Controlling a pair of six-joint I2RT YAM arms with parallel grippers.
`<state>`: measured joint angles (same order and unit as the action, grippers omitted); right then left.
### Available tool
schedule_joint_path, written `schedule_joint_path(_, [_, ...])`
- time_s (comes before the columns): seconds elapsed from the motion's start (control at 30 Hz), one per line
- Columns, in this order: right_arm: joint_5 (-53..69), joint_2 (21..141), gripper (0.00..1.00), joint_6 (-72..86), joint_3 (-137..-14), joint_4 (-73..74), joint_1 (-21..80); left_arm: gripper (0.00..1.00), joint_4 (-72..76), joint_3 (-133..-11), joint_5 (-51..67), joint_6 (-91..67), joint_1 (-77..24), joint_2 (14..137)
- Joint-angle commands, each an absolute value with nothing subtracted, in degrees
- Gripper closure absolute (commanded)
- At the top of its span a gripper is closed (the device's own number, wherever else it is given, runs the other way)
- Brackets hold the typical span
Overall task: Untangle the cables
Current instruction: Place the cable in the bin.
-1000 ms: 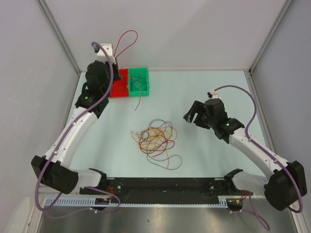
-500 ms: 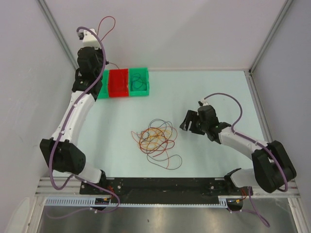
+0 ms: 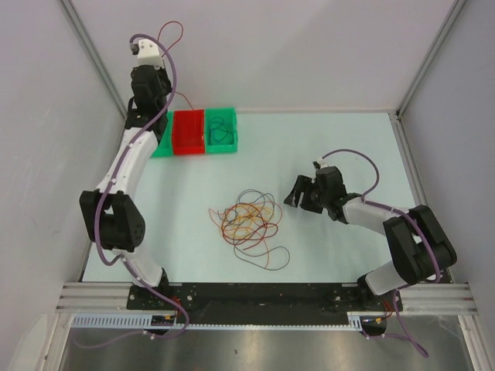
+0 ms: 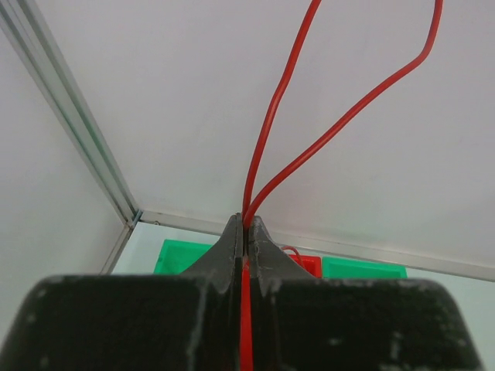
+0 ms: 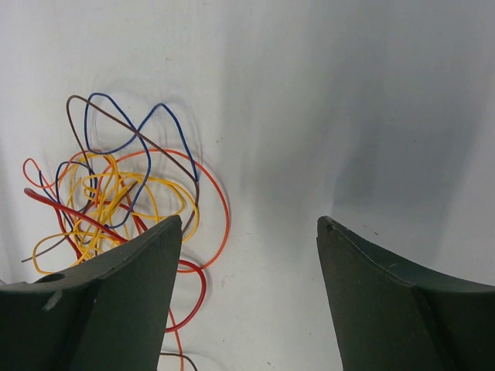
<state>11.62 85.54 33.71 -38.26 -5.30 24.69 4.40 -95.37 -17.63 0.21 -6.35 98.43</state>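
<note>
Red cable (image 4: 276,97) in left gripper (image 4: 244,226), high beside back-left corner post (image 3: 94,58).

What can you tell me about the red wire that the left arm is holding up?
The red wire is thin, plastic-coated by its look. It is pinched in the shut left tool, raised near the back left corner, beyond the green and red trays. Two strands rise from the tool's tip and spread apart; the top view shows them joining in a loop. Nothing else visibly touches it.
</note>
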Motion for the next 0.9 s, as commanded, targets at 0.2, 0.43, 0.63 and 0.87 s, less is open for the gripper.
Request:
schedule_joint_path(0.2, [16.4,87.2,0.26,32.2,-38.2,-9.4,23.4,1.0,12.2,-95.8,-15.7,0.4,-4.0,102.7])
schedule_joint_path(0.43, [17.7,87.5,0.26,32.1,-38.2,-9.8,22.7,1.0,13.5,-91.4,-13.7,-2.9,-3.3,104.3])
schedule_joint_path(0.63, [17.8,87.6,0.27,32.2,-38.2,-9.9,22.6,1.0,14.8,-81.8,-12.7,-9.5,-3.4,101.1])
schedule_joint_path(0.87, [17.8,87.5,0.27,32.2,-38.1,-9.8,22.6,1.0,9.6,-77.3,-10.7,-14.5,-3.4,101.2])
